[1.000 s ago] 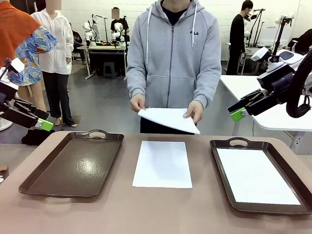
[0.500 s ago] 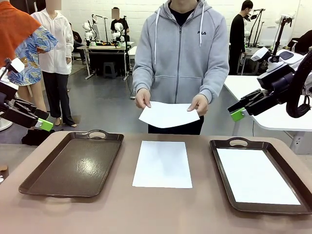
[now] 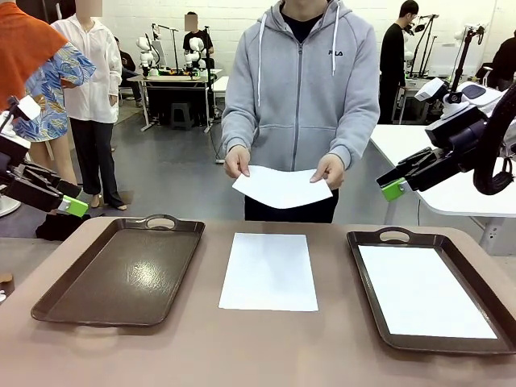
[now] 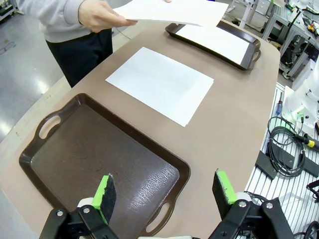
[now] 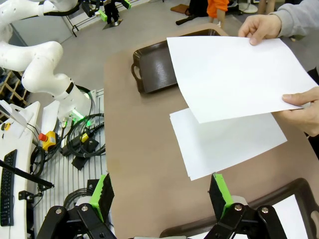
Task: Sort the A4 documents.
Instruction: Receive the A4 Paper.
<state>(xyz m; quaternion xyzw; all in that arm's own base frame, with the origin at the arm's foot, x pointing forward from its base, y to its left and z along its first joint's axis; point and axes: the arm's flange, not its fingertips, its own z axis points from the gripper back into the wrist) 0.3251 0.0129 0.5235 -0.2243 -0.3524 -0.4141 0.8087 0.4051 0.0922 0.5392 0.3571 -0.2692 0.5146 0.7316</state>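
Front view: a held sheet (image 3: 282, 187) is kept level in a person's hands (image 3: 331, 171) beyond the lying sheet (image 3: 269, 271) mid-bench (image 3: 258, 347), probably offered for sorting. Left of the lying sheet an empty tray (image 3: 121, 274) waits. Right of it a second tray (image 3: 367, 278) bears a third sheet (image 3: 423, 292).

Left wrist view: the left pincer (image 4: 163, 178) is spread, nothing pinched, and aimed at the empty tray.

Right wrist view: the right pincer (image 5: 160, 178) is likewise spread and empty, short of the lying sheet.

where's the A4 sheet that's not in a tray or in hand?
Front view: that sheet lies flat in the middle of the table, between the empty left tray and the right tray holding another sheet, in front of the person.
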